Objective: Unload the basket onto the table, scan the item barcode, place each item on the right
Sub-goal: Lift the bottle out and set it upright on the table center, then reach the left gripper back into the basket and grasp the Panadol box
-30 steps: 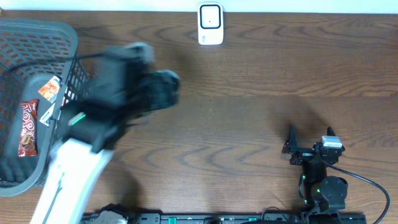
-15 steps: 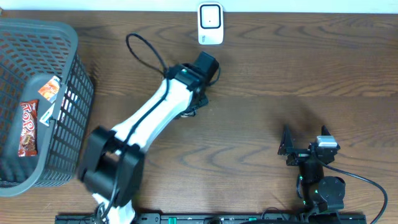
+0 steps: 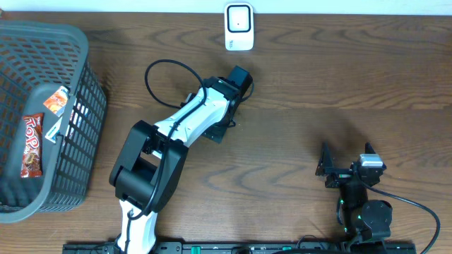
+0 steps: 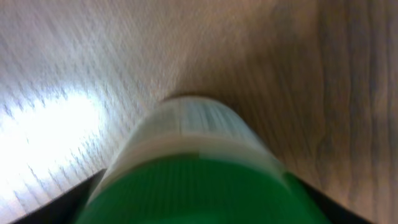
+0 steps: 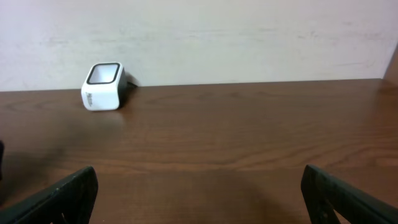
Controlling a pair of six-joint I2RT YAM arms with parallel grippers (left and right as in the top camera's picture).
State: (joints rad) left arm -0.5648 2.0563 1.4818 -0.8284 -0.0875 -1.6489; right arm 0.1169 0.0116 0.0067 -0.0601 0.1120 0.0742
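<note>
one green bottle (image 4: pixel 205 186) sits between the jaws of the left gripper (image 3: pixel 238 77), cap forward, clamping unclear; scanner (image 3: pixel 239 27) just ahead; right gripper (image 3: pixel 349 159) gapes empty, well apart.

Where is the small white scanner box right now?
In the overhead view the white scanner box stands at the far edge of the table, near the middle, just beyond the end of the left arm.

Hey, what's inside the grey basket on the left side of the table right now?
A red snack bar and an orange-white packet lie in the grey basket. Its mesh wall hides whatever may lie along the right side.
</note>
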